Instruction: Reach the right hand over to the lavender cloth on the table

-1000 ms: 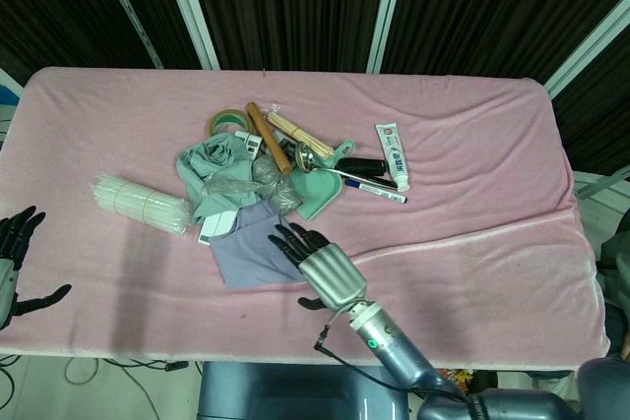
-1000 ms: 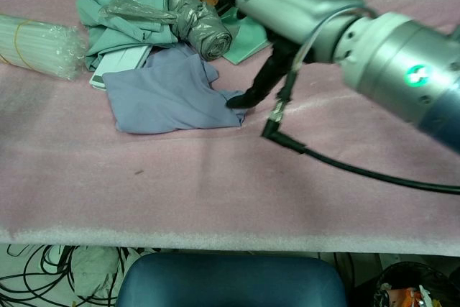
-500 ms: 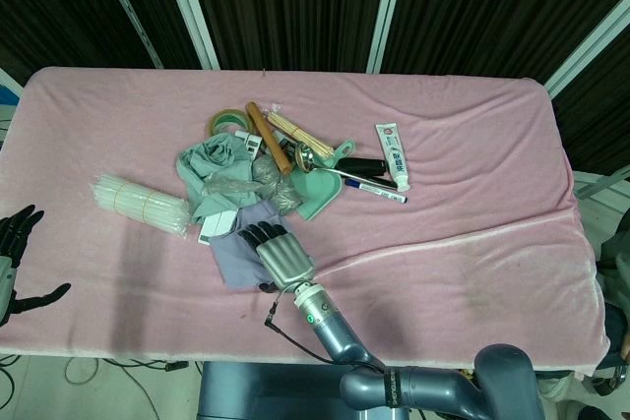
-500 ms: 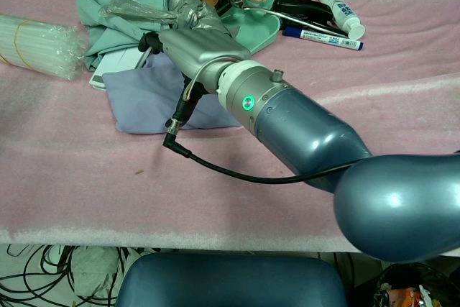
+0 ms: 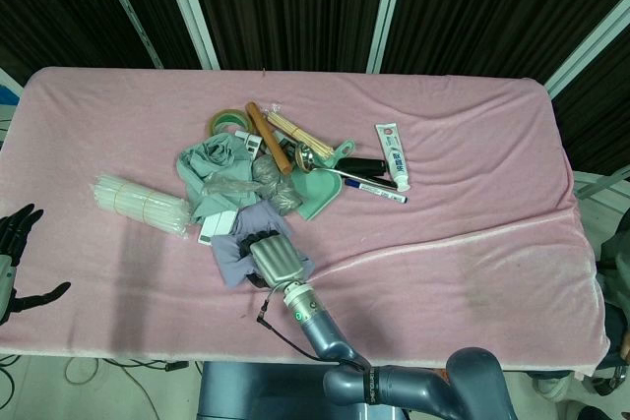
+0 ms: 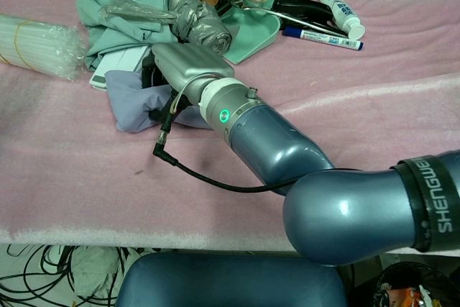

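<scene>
1. Resting palm-down on the lavender cloth (image 5: 236, 248), the right hand (image 5: 274, 259) has effectively reached its target; what is left, as I judge it, is only to settle the palm flat and square over the fabric without dragging it.
2. Fingers of that hand point away from the robot and bend down into the cloth past the metal back of the hand, with their tips hidden, so I cannot tell how far they are curled or whether they pinch any fabric.
3. The cloth lies directly beneath and around the hand: bunched folds show to the left of the hand and a smaller flap just to its right.
4. Just beyond the lavender cloth sit a white card (image 5: 219, 224) and a crumpled grey plastic bag (image 5: 268, 176), touching or nearly touching the cloth's far edge, so pushing further forward risks shoving them.
5. Far to the left of the cloth, at the table edge, the left hand (image 5: 14, 253) hangs with fingers spread, holding nothing.
</scene>
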`<state>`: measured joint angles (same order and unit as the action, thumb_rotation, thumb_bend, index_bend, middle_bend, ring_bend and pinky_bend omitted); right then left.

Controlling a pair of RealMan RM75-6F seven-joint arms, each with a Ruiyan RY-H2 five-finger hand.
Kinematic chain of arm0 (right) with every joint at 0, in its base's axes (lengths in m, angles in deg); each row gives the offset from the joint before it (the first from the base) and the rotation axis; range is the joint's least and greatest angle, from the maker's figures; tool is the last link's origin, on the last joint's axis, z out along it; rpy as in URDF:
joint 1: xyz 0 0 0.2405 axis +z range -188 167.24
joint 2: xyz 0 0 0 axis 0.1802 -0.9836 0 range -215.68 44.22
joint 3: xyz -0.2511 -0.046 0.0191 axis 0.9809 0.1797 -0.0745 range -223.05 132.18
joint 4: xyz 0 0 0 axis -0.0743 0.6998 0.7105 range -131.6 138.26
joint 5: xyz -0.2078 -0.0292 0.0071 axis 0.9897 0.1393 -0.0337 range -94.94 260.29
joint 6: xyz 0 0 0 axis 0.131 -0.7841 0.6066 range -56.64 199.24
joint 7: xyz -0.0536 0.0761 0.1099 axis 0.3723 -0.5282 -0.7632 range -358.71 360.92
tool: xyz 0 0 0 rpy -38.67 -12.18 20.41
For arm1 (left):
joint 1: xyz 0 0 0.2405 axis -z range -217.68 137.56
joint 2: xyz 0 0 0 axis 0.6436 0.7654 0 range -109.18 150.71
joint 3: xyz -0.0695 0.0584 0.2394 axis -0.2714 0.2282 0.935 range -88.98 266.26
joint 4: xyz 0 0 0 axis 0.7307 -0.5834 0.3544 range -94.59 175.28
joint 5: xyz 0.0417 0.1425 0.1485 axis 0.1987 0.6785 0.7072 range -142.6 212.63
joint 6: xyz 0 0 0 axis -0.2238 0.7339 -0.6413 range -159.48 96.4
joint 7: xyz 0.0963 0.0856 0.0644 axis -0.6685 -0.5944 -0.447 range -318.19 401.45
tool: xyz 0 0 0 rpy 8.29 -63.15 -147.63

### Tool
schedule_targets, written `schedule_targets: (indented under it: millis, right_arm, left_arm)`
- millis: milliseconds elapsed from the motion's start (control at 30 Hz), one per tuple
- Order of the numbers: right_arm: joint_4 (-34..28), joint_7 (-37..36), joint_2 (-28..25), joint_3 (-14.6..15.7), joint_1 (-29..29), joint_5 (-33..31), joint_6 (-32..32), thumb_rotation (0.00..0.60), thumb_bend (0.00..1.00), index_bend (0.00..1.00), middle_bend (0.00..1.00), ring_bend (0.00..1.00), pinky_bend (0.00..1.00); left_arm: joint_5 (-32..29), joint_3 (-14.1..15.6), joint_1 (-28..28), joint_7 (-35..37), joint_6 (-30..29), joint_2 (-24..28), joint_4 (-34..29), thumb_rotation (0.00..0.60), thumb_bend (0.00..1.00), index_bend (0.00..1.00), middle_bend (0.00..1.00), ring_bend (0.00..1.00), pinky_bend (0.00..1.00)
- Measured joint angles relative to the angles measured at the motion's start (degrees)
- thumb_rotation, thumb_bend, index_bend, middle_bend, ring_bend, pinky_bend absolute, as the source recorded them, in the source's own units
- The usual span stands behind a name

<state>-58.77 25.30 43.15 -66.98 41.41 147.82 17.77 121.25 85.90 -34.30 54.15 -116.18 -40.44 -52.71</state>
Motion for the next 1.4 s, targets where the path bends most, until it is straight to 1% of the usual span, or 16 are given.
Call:
schedule_targets:
  millis: [33, 100, 200, 300, 400, 500, 600, 800, 900, 1000, 1133, 1333, 1400]
  right_arm:
    - [0.17, -0.53, 0.07, 0.29, 0.07, 0.37, 0.07, 0.6, 0.64, 0.61, 0.55, 0.49, 0.53]
    - [0.19, -1.02, 0.02, 0.75, 0.1, 1.09, 0.0, 0.6, 0.67, 0.63, 0.56, 0.5, 0.54]
    - [-0.8, -1.95, -0.55, 1.28, -0.02, 2.22, -0.4, 0.6, 0.69, 0.64, 0.58, 0.51, 0.55]
    - [-3.48, -2.2, -1.94, 1.47, -0.32, 3.4, -1.45, 0.6, 0.7, 0.65, 0.58, 0.52, 0.55]
    - [-7.44, -1.99, -4.22, 1.47, -0.86, 4.51, -2.85, 0.6, 0.7, 0.65, 0.58, 0.51, 0.55]
    - [-12.65, -1.33, -7.47, 1.37, -1.88, 5.38, -4.56, 0.6, 0.7, 0.65, 0.58, 0.52, 0.55]
    - [-18.99, -0.35, -11.94, 1.46, -3.59, 6.22, -6.65, 0.6, 0.7, 0.65, 0.58, 0.51, 0.55]
    - [-32.73, 0.75, -24.44, 2.99, -9.92, 7.91, -12.22, 0.6, 0.7, 0.65, 0.58, 0.52, 0.55]
    - [-38.17, 0.36, -30.8, 4.71, -14.14, 9.07, -15.57, 0.6, 0.71, 0.65, 0.58, 0.51, 0.55]
    - [-42.64, -1.06, -36.49, 7.23, -18.49, 10.89, -19.04, 0.6, 0.71, 0.65, 0.58, 0.51, 0.55]
    - [-46.88, -4.63, -43.11, 11.53, -23.89, 15.04, -23.94, 0.6, 0.71, 0.65, 0.58, 0.51, 0.55]
    - [-49.96, -10.53, -49.46, 16.3, -29.26, 21.37, -29.36, 0.6, 0.71, 0.65, 0.58, 0.51, 0.55]
    - [-50.48, -12.14, -50.65, 17.13, -30.36, 22.53, -30.56, 0.6, 0.71, 0.65, 0.58, 0.51, 0.55]
  left_arm:
    - [-0.02, -0.02, 0.0, 0.03, 0.0, 0.0, -0.01, 0.6, 0.0, 0.0, 0.0, 0.0, 0.0]
    - [0.01, -0.02, 0.01, 0.04, 0.0, 0.01, 0.01, 0.6, 0.0, 0.0, 0.0, 0.0, 0.0]
    - [0.09, 0.0, 0.02, 0.0, -0.03, -0.02, 0.09, 0.6, 0.0, 0.0, 0.0, 0.0, 0.0]
    - [0.03, -0.03, -0.03, -0.04, -0.13, -0.06, 0.14, 0.6, 0.0, 0.0, 0.0, 0.0, 0.0]
    - [0.14, -0.03, -0.09, -0.28, -0.33, -0.11, 0.17, 0.6, 0.0, 0.0, 0.0, 0.0, 0.0]
    - [0.33, 0.04, -0.16, -0.7, -0.52, -0.21, 0.19, 0.6, 0.0, 0.0, 0.0, 0.0, 0.0]
    - [0.62, 0.08, -0.24, -1.19, -0.88, -0.4, 0.22, 0.6, 0.0, 0.0, 0.0, 0.0, 0.0]
    - [1.5, 0.3, -0.42, -2.14, -1.61, -0.75, 0.42, 0.6, 0.0, 0.0, 0.0, 0.0, 0.0]
    - [2.31, 0.49, -0.5, -2.9, -2.12, -1.05, 0.61, 0.6, 0.0, 0.0, 0.0, 0.0, 0.0]
    - [2.9, 0.68, -0.63, -3.53, -2.66, -1.37, 0.81, 0.6, 0.0, 0.0, 0.0, 0.0, 0.0]
    - [3.21, 0.73, -0.8, -3.97, -3.18, -1.69, 0.98, 0.6, 0.0, 0.0, 0.0, 0.0, 0.0]
    - [3.74, 0.94, -0.98, -4.7, -3.64, -1.97, 1.22, 0.6, 0.0, 0.0, 0.0, 0.0, 0.0]
    - [3.76, 0.99, -1.01, -4.93, -3.67, -2.04, 1.27, 0.6, 0.0, 0.0, 0.0, 0.0, 0.0]
